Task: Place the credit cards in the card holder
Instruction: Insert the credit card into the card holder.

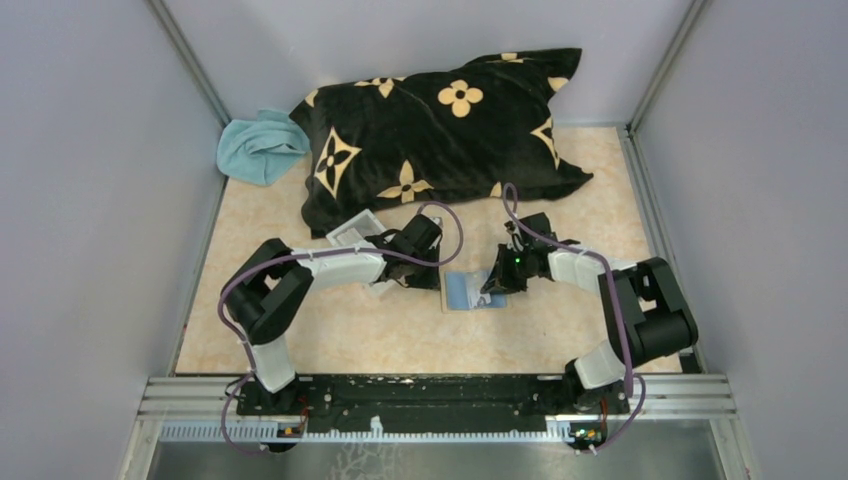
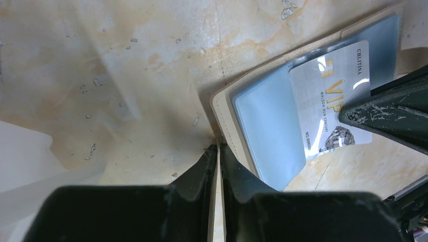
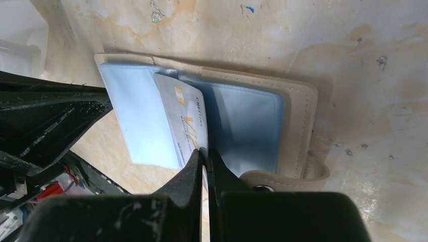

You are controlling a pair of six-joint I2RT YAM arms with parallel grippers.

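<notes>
The tan card holder (image 1: pixel 470 291) lies open on the table between both grippers, its light blue-grey pockets facing up. My left gripper (image 2: pixel 219 150) is shut on the holder's tan edge (image 2: pixel 224 108). My right gripper (image 3: pixel 206 154) is shut on a silver-white credit card (image 3: pixel 184 116) with gold VIP lettering. The card lies slanted across the pockets, its far end under a clear pocket flap. The card also shows in the left wrist view (image 2: pixel 330 96), with a right finger (image 2: pixel 388 108) on it. The holder's tab with its snap stud (image 3: pixel 282 179) lies beside my right fingers. No other card shows.
A clear shallow tray (image 1: pixel 352 232) sits just behind the left arm. A black pillow with tan flowers (image 1: pixel 440 130) fills the back of the table. A teal cloth (image 1: pixel 258 145) lies at the back left. Grey walls close in both sides.
</notes>
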